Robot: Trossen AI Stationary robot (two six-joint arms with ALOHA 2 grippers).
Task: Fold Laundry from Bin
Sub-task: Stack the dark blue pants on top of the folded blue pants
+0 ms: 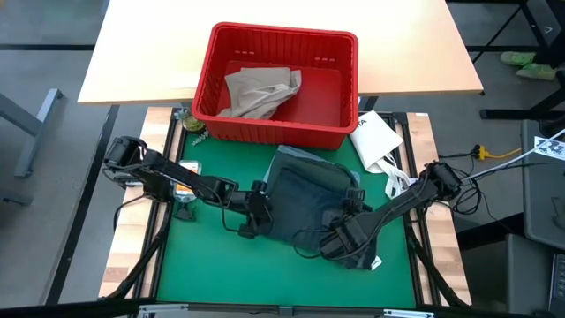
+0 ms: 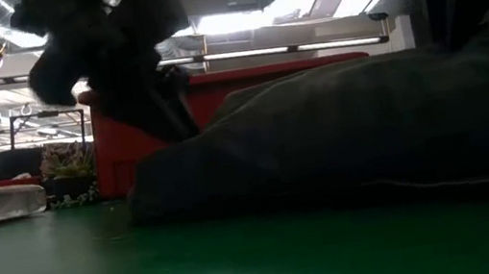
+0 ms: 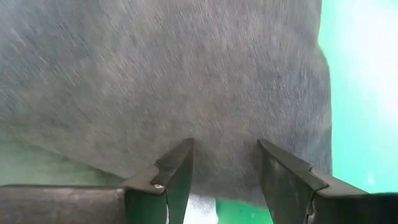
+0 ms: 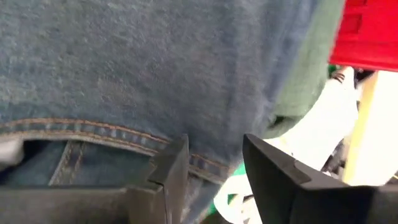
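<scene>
Jeans (image 1: 311,199) lie in a dark blue heap on the green mat (image 1: 203,265), just in front of the red bin (image 1: 275,132). From table height they read as a low dark mound (image 2: 350,131) with the bin's red wall (image 2: 115,147) behind.

Left gripper (image 1: 256,216) is at the heap's left edge. Its wrist view shows the 2 fingers (image 3: 177,177) apart, with denim (image 3: 161,81) running across right in front of them and down into the gap. Nothing visibly pinched; can't tell if the tips touch the cloth.

Right gripper (image 1: 340,238) sits on the front right part of the heap. Its fingers (image 4: 171,171) are also apart, with the stitched waistband seam (image 4: 93,134) of the jeans passing just ahead of them. Grip not confirmed either.

Tan trousers (image 1: 260,91) lie crumpled in the bin, left half. The right half of the bin shows bare red floor.

White packet (image 1: 375,137) lies at the bin's right front corner, partly off the mat, touching or nearly touching the jeans' far right edge. It also shows in the right wrist view (image 4: 311,134), next to a strip of green cloth (image 4: 305,81) and the bin (image 4: 367,34).

Light wood tabletop (image 1: 141,53) lies under and behind the bin.
</scene>
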